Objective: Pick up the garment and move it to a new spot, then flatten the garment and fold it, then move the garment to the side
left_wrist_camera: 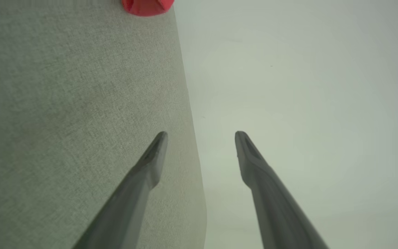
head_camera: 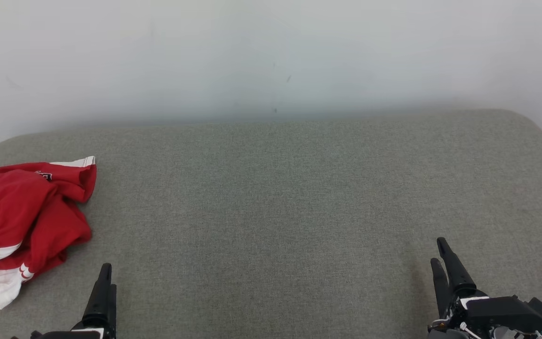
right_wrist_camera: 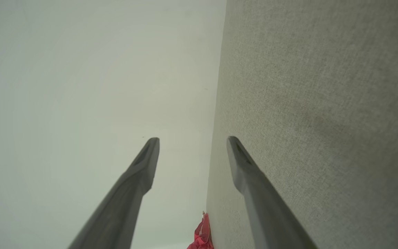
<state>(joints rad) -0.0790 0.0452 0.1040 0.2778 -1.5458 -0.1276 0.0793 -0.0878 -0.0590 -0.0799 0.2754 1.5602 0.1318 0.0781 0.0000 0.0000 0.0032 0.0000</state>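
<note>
Both grippers are empty, with their fingers spread wide. The left gripper (head_camera: 107, 275) hangs just beside the red garment (head_camera: 26, 212), and the right gripper (head_camera: 438, 252) is well apart from it. The garment lies crumpled at the far left of the grey table (head_camera: 271, 197). If I pinch only a loose top layer, I think the heap could slip free, or drag off the near edge.

Garment (head_camera: 21, 212): is showing soft, matt cloth.
Work surface (head_camera: 271, 212): is showing coarse woven fabric.
Wall (head_camera: 271, 56): is appearing smooth, matt.
Fingers (left_wrist_camera: 147, 171): are appearing smooth, matt.
</note>
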